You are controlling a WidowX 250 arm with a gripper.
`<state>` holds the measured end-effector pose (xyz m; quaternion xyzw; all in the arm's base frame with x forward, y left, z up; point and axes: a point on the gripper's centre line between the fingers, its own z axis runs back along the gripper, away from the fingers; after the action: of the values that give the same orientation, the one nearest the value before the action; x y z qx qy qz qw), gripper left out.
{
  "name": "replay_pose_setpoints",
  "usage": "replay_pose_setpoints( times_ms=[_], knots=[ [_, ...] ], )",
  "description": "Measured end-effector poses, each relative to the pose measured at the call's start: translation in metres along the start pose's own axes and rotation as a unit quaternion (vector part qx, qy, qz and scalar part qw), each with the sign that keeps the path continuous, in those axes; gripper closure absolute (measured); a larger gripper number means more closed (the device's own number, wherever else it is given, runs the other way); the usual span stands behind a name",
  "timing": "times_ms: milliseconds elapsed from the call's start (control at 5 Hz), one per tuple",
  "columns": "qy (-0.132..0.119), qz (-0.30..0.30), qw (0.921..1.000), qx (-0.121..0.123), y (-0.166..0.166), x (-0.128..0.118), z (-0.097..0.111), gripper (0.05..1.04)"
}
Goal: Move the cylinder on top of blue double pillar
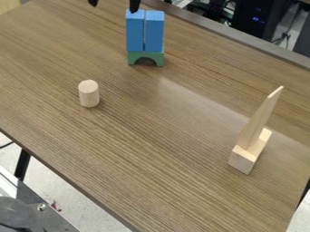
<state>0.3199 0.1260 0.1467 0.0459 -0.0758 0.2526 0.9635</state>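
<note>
Cylinder [89, 94], one, upright; two blue pillars [153, 31] on one green arch [146, 56]; claw [113, 4] spread apart.

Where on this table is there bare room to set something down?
The widest bare patch of the table lies between the cylinder and the wooden block with the thin pointed piece, down to the lower edge. Another lies picture-right of the blue pillars. It's crowded at the pillars, stacked on the green arch with the gripper near.

The pillars [154, 32] are blue, arch [145, 55] green, table [151, 149] streaky brown.
</note>
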Motion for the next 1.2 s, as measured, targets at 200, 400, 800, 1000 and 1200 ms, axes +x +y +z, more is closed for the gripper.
replay_pose_setpoints(
  times_ms=[200, 400, 800, 1000, 1200],
  knots=[
    [0.018, -0.002, 0.9998, 0.003, 0.0, -0.004, -0.011, 0.085],
    [0.005, 0.03, 0.9995, 0.002, 0.025, -0.007, -0.018, 0.085],
    [-0.024, 0.062, 0.9972, -0.036, 0.065, -0.024, -0.001, 0.085],
    [-0.009, 0.063, 0.997, -0.045, 0.074, -0.04, -0.012, 0.085],
    [0.003, 0.04, 0.9989, -0.026, 0.072, -0.068, -0.031, 0.085]
  ],
)
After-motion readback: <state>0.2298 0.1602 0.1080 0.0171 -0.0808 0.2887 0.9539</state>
